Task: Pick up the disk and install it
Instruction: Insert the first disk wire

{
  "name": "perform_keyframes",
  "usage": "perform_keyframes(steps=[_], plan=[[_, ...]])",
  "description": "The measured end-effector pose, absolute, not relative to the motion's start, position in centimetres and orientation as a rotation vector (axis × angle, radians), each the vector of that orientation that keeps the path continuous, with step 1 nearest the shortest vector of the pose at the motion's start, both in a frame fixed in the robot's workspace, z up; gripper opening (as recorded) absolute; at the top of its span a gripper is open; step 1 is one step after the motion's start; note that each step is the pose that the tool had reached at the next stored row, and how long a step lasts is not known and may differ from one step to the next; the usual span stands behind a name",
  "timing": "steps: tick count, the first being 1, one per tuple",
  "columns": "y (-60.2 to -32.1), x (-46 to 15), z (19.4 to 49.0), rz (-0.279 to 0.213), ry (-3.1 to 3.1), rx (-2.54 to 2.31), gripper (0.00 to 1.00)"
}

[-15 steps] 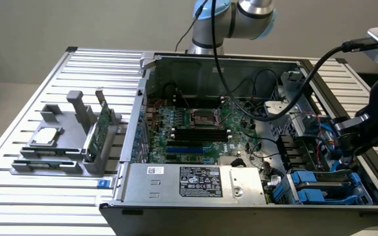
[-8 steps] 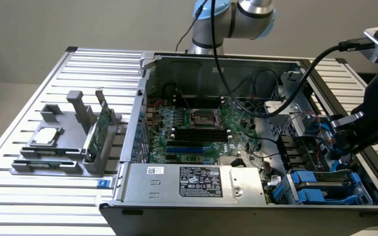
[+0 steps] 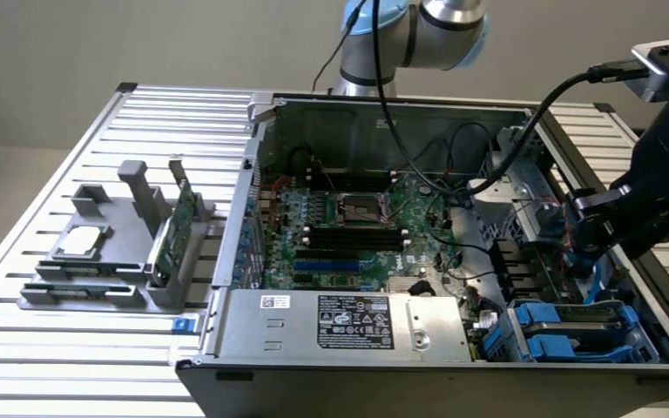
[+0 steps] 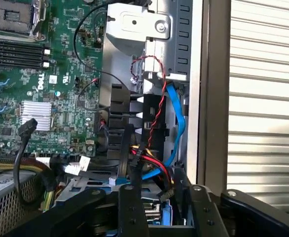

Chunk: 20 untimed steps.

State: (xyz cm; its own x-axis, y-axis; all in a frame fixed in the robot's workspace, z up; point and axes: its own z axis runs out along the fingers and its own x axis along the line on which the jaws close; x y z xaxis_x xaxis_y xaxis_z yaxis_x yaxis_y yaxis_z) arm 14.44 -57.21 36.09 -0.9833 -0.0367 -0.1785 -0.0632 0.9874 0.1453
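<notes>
The arm (image 3: 410,35) stands on its base at the far side of the table (image 3: 32,348), behind the open case (image 3: 253,261). Its wrist comes in from the exterior view's right and bends down over the right wall of the case. The gripper (image 3: 591,248) points down into the drive bays on that side. A thick black cable (image 3: 532,122) runs from the wrist in a curve over the case.

In the wrist view the two black fingers (image 4: 132,207) of the gripper (image 4: 156,185) stand apart. Only thin red, black and blue wires cross the gap, so the gripper looks released and grasps nothing.

The disk (image 3: 570,324) lies flat in the bay at the near right corner of the case, blue rails along its edges. It is just below the gripper; I cannot tell if they touch.

On the green board (image 4: 60,74) the white word "DELL" can be read in the wrist view. The power supply (image 3: 334,322) at the near wall carries a black label with white print and a small white label, both too small to read.

On the exterior view's left, a grey tray (image 3: 79,296) holds a chip (image 3: 83,242) and a green card (image 3: 170,239) standing on its edge.
</notes>
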Motion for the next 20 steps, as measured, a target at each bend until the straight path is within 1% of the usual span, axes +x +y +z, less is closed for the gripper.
perform_keyframes(steps=[1, 2, 20], plan=[[-57.18, 14.43, 36.08, 0.224, 2.956, -0.072, 0.45], [-57.18, 14.43, 36.06, 0.224, 2.956, -0.064, 0.52], [-57.58, 13.74, 36.02, 0.210, 2.953, 0.083, 0.52]])
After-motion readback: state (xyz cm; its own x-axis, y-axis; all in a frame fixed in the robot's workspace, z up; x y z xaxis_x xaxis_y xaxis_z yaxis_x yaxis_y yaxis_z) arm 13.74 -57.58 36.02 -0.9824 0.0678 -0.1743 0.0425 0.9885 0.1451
